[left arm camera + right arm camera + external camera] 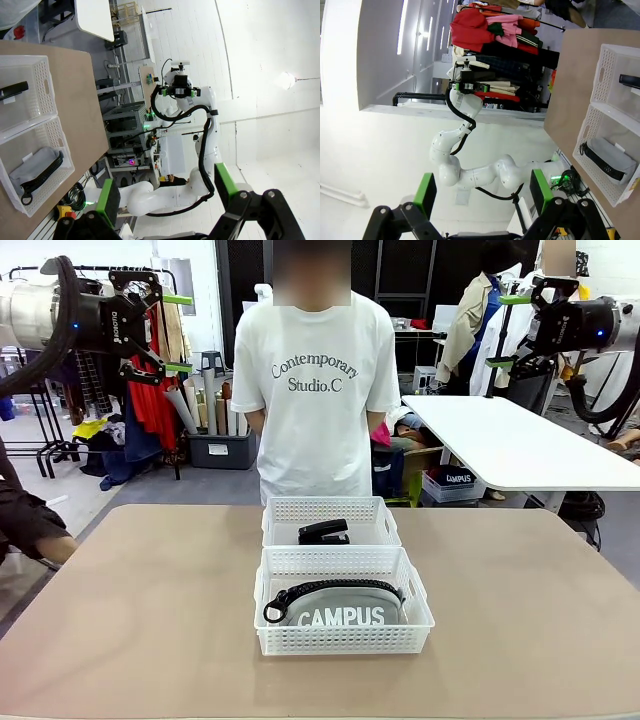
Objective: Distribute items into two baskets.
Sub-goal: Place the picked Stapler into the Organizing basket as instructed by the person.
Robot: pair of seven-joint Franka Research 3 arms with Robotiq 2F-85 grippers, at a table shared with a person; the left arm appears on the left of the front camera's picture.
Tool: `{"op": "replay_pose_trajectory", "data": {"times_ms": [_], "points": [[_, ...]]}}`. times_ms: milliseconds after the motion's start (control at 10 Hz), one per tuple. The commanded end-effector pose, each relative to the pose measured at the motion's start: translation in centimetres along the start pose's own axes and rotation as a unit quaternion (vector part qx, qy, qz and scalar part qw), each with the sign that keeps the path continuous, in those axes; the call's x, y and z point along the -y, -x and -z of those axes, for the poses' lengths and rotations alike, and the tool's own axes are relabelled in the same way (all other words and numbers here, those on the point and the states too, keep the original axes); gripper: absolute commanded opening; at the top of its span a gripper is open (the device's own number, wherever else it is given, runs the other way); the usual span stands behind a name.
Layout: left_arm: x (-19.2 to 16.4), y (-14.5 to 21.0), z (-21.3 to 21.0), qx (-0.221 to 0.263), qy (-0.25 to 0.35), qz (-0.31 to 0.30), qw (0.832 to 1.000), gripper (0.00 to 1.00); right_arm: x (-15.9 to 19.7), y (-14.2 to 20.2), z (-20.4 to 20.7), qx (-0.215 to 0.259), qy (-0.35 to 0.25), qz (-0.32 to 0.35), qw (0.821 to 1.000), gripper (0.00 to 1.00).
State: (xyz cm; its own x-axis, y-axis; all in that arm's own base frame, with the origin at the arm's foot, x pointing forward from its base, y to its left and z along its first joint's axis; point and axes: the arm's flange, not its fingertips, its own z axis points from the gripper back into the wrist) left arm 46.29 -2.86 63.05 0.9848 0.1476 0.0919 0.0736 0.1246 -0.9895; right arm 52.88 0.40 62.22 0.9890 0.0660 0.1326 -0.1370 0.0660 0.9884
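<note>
While my left gripper [178, 333] hangs high at the left with its jaws spread and nothing between them, the two baskets sit touching mid-table. The near basket [343, 640] holds the grey pouch [340, 609]; the far basket [330, 511], by the person [314, 390], holds the stapler [324, 532]. My right gripper [509, 330] hangs wide open, empty, high at right.

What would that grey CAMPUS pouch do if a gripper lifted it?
The grey pouch looks like soft fabric slumped in the near basket, so it would probably sag. Its black strap lies loose and might dangle or snag the lattice.
</note>
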Motion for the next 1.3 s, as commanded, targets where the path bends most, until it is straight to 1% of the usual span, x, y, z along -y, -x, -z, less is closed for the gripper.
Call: {"op": "replay_pose_trajectory", "data": {"times_ms": [0, 1200], "points": [[0.16, 0.22, 0.0, -0.001, 0.002, 0.001, 1.0, 1.0, -0.17, 0.3, -0.01, -0.001, -0.002, -0.001, 1.0, 1.0], [0.16, 0.22, 0.0, -0.001, 0.002, 0.001, 1.0, 1.0, -0.17, 0.3, -0.01, -0.001, -0.002, -0.001, 1.0, 1.0]]}}
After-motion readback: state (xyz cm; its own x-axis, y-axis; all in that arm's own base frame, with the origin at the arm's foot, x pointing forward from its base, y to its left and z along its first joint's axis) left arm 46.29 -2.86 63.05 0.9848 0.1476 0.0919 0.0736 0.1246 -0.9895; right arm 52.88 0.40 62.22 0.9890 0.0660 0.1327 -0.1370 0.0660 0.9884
